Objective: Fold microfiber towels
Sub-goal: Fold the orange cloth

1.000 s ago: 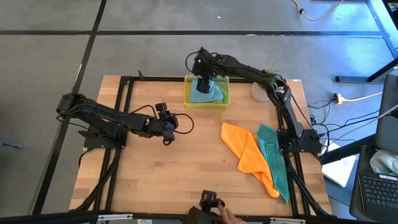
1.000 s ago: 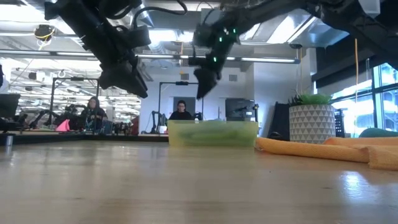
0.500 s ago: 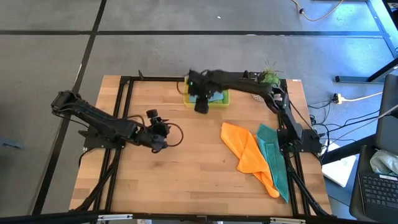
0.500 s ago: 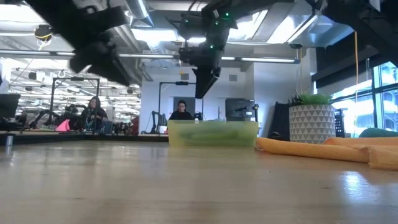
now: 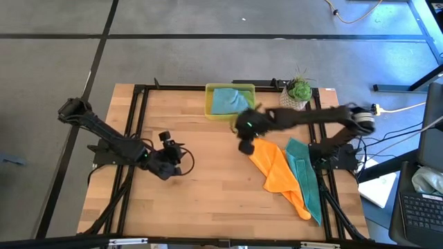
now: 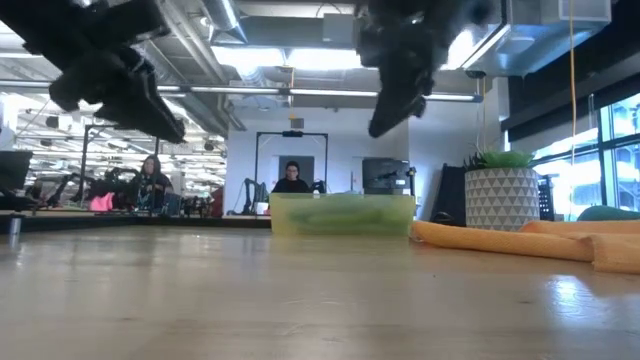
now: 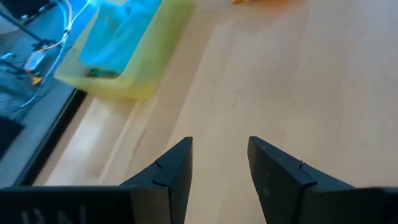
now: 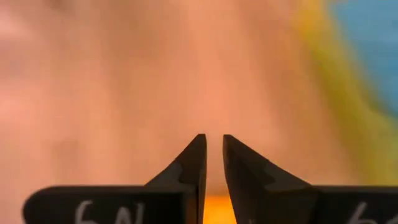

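A light blue towel (image 5: pixel 228 100) lies in the yellow tray (image 5: pixel 208 105) at the table's far edge. An orange towel (image 5: pixel 277 173) lies spread on the table's right half, with a teal towel (image 5: pixel 308 183) beside and partly under it. My right gripper (image 5: pixel 243 146) hangs in the air over the orange towel's far left corner (image 5: pixel 255 143). Only a narrow slit shows between its fingers (image 8: pixel 213 140), and nothing is in it. My left gripper (image 5: pixel 176 164) hovers open over bare wood left of centre (image 7: pixel 219 143), holding nothing.
A potted plant (image 5: pixel 296 93) stands right of the tray. Black frame rails (image 5: pixel 138 124) run along the table's left, far and right sides. Bare wood (image 5: pixel 208 200) lies in the middle and toward the near edge. People sit in the room behind (image 6: pixel 290 180).
My right gripper has swung away from the tray toward the near edge and a little right, and now hangs over the orange towel's far corner. The blue towel stays in the tray, uncovered. My left gripper has drawn back toward the table's near left.
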